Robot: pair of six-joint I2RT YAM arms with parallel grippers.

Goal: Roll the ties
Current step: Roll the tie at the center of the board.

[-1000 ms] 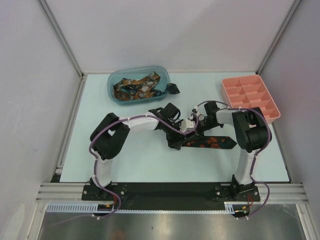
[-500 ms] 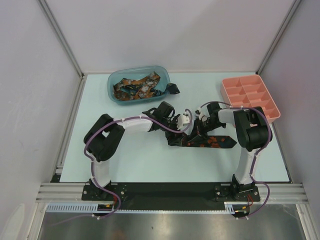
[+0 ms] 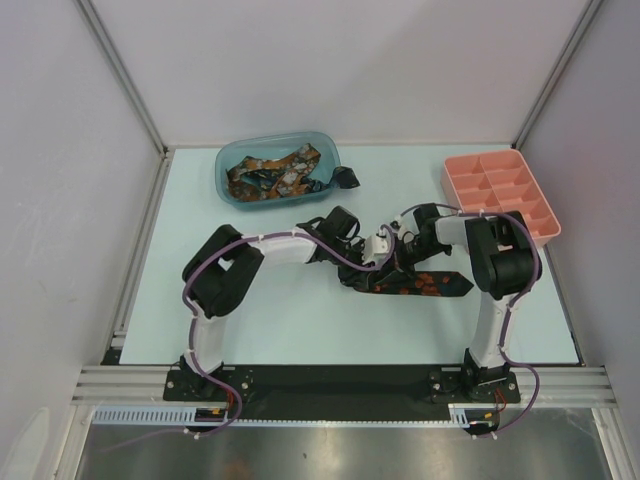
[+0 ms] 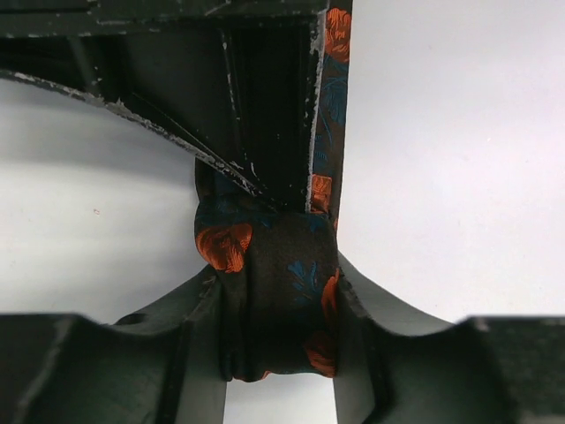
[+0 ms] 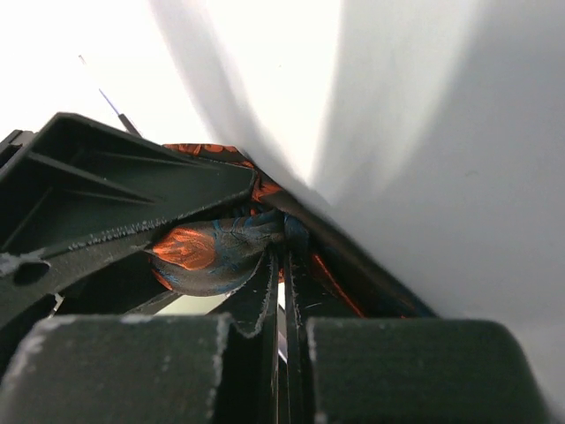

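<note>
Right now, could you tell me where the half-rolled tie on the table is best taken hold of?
By the rolled bundle, jaws closing across its sides, coming from the left, opposite the tail, as the left gripper does. The bundle is thick and compact; the unrolled tail lies flat on the table, offering little to pinch.

The pale mint surface lies open along its near edge and left side; at its middle the left fingers and right fingers crowd tip to tip over the dark orange-blotched fabric tie; the blue oval plastic bin blocks the far left, the salmon compartment tray the far right; bare room lies between them.
</note>
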